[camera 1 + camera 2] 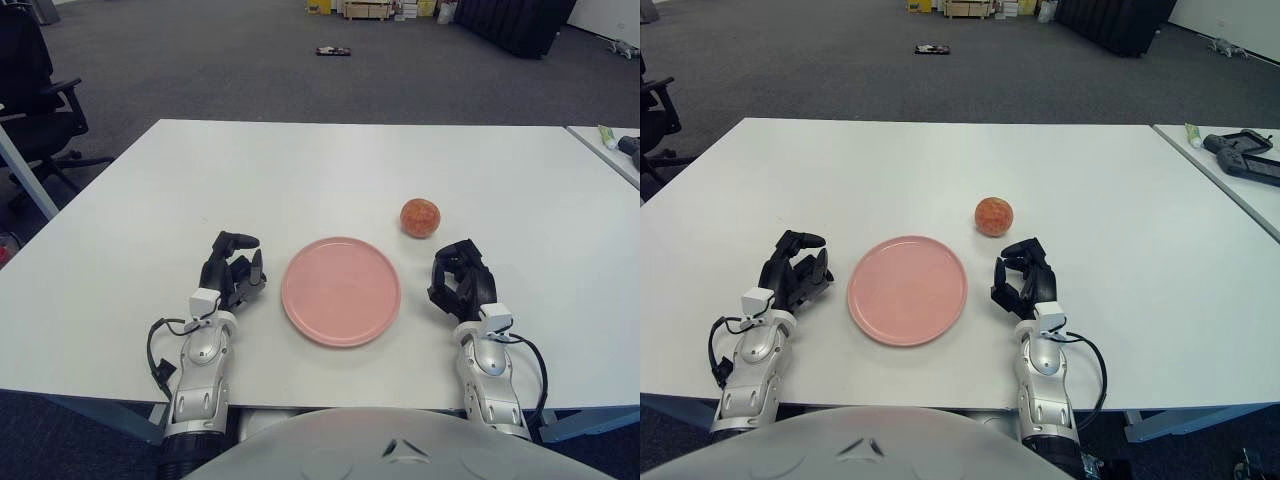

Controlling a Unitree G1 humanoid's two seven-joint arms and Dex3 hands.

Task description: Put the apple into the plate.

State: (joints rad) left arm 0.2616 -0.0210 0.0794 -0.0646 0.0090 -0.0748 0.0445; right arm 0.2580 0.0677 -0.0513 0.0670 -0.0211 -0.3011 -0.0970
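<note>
Starting from the right hand (463, 277), we recorded it low on the white table (300, 170), just to the right of the plate (341, 290). Its dark fingers (450, 262) were curled inward and closed on nothing. Its silver forearm ran back toward the table's near edge with a black cable looped beside it.

Item, apple (420, 217): it lay on the bare table just beyond the right hand and slightly to that hand's left, apart from the fingertips with a strip of table showing between them. It sat beside the plate's far right rim, outside the plate and not touching it. We noted it as round, reddish orange with paler mottling, and whole. We could not make out a stem.

Item, plate: round, flat, plain pink, with nothing on it. It lay between the two hands near the table's front edge.

Item, left hand (234, 266): it showed just to the left of the plate, fingers loosely bent and holding nothing, well apart from the apple.

Further out, we listed a black office chair (35, 90) at the far left on the grey carpet (220, 70), and a second table (1230, 165) at the right carrying dark controllers (1245, 155).
</note>
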